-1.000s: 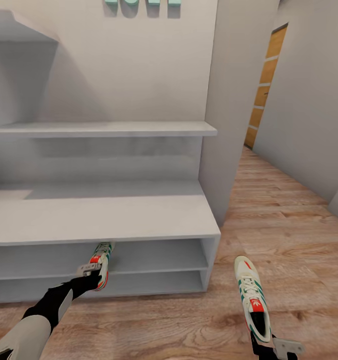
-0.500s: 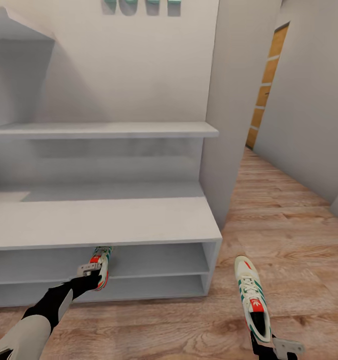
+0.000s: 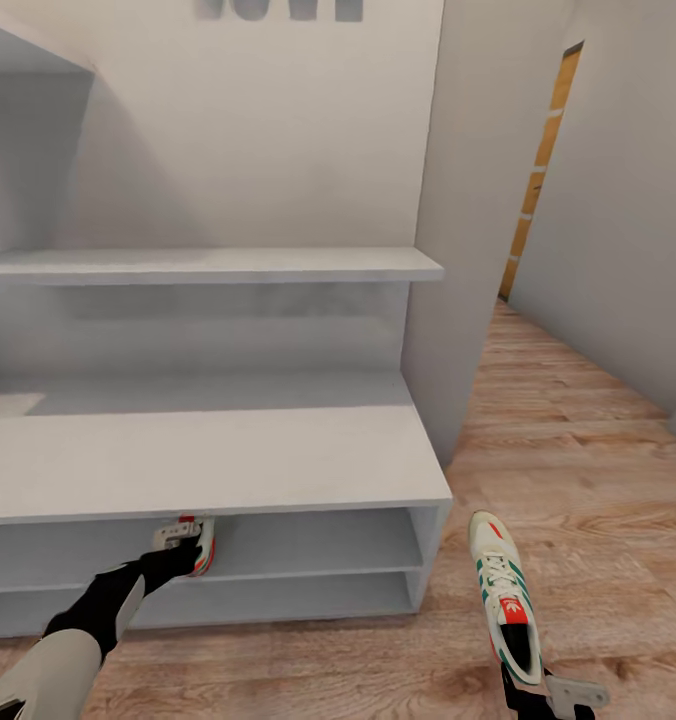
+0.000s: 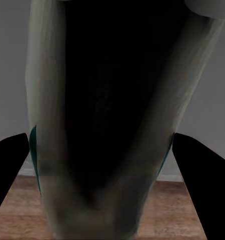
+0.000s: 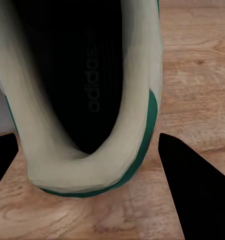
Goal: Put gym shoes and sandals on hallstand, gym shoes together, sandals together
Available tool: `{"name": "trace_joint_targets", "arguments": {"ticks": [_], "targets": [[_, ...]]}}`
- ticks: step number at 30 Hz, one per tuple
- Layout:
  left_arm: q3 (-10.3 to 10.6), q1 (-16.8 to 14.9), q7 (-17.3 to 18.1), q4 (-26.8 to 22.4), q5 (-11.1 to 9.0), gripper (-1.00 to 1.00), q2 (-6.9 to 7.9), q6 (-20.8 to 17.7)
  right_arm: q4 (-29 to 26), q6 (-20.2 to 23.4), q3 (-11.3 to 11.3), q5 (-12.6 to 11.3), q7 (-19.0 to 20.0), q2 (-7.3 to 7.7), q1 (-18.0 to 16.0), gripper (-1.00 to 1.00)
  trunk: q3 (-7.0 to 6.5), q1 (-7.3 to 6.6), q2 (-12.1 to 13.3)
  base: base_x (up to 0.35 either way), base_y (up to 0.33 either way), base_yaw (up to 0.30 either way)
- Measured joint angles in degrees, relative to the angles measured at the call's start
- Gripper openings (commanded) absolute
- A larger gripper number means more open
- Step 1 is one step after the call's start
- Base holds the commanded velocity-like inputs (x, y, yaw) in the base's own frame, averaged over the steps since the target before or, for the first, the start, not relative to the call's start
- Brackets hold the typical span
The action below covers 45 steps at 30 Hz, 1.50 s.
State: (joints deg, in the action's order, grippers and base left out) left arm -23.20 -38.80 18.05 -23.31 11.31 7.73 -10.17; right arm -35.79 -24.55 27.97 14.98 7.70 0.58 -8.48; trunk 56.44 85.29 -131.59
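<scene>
Our left gripper (image 3: 181, 540) grips one gym shoe (image 3: 200, 545) by its heel inside the hallstand (image 3: 208, 465) upper shelf level; our right gripper (image 3: 548, 690) clamps the second gym shoe (image 3: 503, 595) above the corridor floor (image 3: 578, 480)

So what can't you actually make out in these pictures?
- Left gym shoe, head view: front hidden under the hallstand top.
- Right gripper: cut by the frame edge behind the right gym shoe.
</scene>
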Motion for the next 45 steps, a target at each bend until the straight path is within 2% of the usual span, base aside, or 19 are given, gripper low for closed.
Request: {"name": "trace_joint_targets", "arguments": {"ticks": [5, 16, 24, 45], "targets": [[0.1, 0.18, 0.05, -1.72, -0.01, -1.0, -0.07, -0.31, 0.0, 0.0, 0.0, 0.0, 0.01, 0.0, 0.02, -1.0, 0.0, 0.02, 0.0, 0.041, 0.0, 0.0], [0.18, 0.18, 0.06, -2.03, 0.24, -1.0, 0.01, -0.64, 0.0, 0.0, 0.0, 0.0, -0.02, 0.0, 0.02, -1.0, 0.0, 0.02, 0.0, 0.003, 0.0, 0.0], [0.13, 0.17, 0.07, -2.0, 0.12, -1.0, 0.05, -0.69, 0.01, 0.0, 0.0, 0.01, -0.02, 0.0, 0.01, -1.0, 1.43, 1.78, -3.19, 0.0, 0.0, 0.0], [0.16, 0.18, 0.07, -1.99, 0.08, -1.0, -0.03, -0.26, 0.0, 0.0, 0.0, 0.0, 0.01, 0.0, 0.0, -1.0, 1.44, 1.76, -3.21, 0.024, 0.0, 0.0]]}}
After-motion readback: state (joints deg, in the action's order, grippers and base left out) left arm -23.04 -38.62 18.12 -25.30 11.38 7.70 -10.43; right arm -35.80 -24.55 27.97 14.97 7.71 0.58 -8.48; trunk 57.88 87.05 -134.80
